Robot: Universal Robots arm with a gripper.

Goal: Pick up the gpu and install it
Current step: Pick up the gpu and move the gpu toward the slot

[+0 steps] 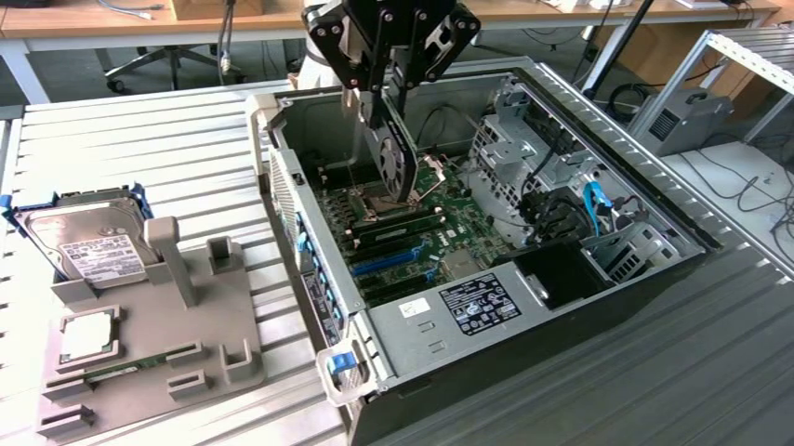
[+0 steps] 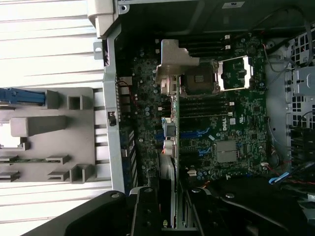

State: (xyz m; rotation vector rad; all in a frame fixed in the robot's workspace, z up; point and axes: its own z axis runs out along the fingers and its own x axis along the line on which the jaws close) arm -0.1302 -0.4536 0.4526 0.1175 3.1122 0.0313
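Gpu [image 1: 400, 160] hangs on edge inside the open case [image 1: 283, 190], just above the motherboard [image 1: 416, 237], its upper edge pinched between the jaws of the gripper [image 1: 376, 110]. Judged light, stiff and fragile. Best held by the bare board edge, clear of the components and the contact strip.

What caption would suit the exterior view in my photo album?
Black robot gripper holds the thin dark rectangular gpu upright over the green motherboard inside an open grey computer case.

Slatted metal table [image 1: 137, 158] bearing open computer case [image 1: 559, 353] and grey fixture [image 1: 162, 344]
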